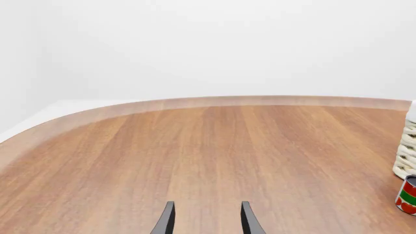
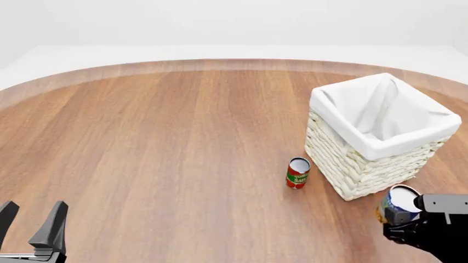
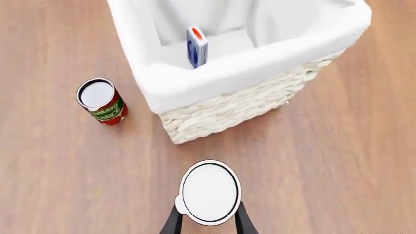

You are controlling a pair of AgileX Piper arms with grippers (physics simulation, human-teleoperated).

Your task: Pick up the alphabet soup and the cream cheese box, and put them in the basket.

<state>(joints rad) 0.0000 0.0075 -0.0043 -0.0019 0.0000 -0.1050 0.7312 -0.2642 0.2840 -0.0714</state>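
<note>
Already the right gripper (image 3: pixel 208 220) clamps the alphabet soup (image 3: pixel 209 192) upright, short of the basket (image 3: pixel 221 109) ahead, where the cream cheese box (image 3: pixel 197 47) stands; the left gripper (image 1: pixel 206 220) hangs open over bare table (image 1: pixel 195 156).

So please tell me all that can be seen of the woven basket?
The large square cream-white wicker basket stands upright on the brown wooden table, towards the right. A white cloth lining is folded over its rim. Inside, a small blue and white flat box stands on edge. A red-and-green can stands beside it, apart from the wall. No fingers touch it.
</note>
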